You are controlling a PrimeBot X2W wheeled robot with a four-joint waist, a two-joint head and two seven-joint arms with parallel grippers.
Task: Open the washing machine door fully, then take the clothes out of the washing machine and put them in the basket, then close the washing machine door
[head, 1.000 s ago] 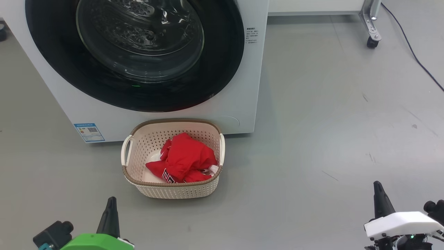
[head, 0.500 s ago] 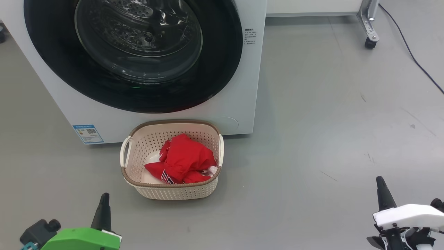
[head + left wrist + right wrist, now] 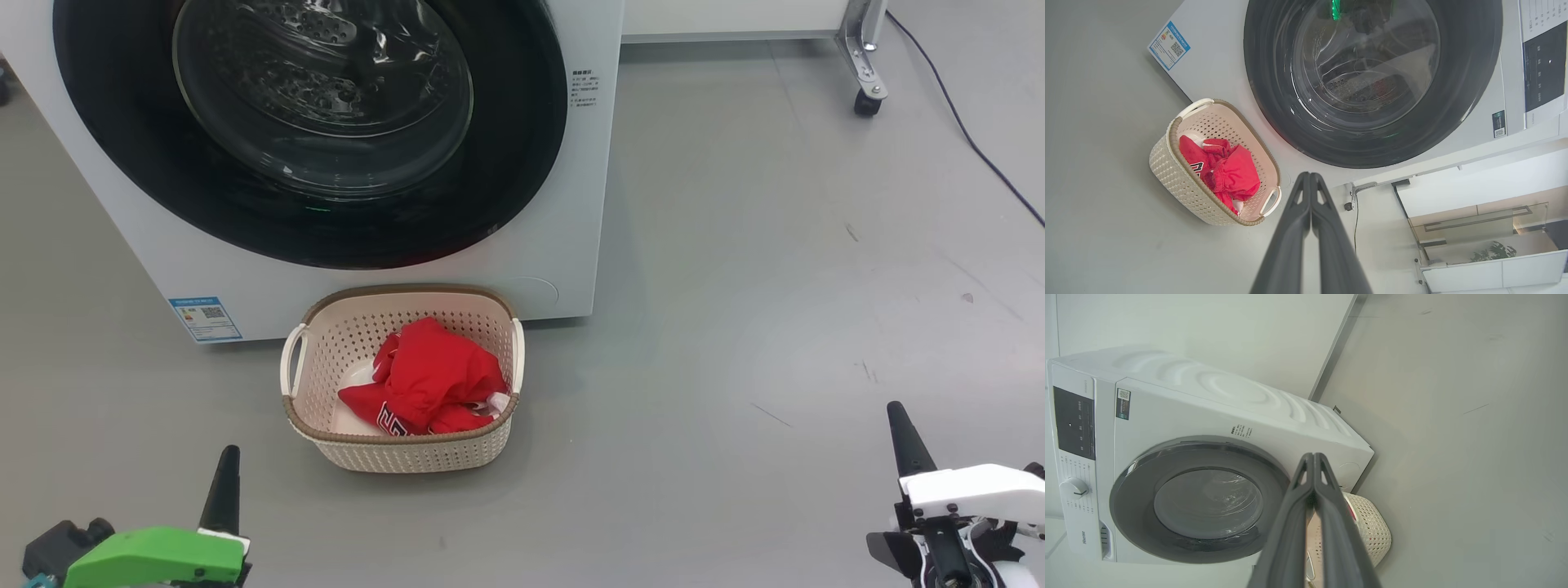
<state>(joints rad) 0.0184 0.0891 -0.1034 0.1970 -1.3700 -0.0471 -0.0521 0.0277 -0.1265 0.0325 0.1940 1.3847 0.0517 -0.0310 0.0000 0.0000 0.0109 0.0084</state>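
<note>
As the door (image 3: 322, 106) stands shut: not all three steps look done, and loading the clothes seems left.
Clothes (image 3: 433, 380): red heap in the basket (image 3: 408, 453), ahead of both jaw pairs, nearer the left pair, well apart.
Washing machine (image 3: 563, 245): beyond the basket.
Left gripper (image 3: 229, 457): jaws pressed together, empty.
Right gripper (image 3: 898, 412): the same.
Writing: likely "Hisense" on the control strip (image 3: 1075, 457); blue sticker (image 3: 206, 318) has a QR code, print too small; shirt lettering unreadable.

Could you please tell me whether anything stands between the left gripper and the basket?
Nothing visible does. Bare grey floor lies between the shut left gripper and the basket, which sits in front of the washing machine with the red clothes inside it.
</note>
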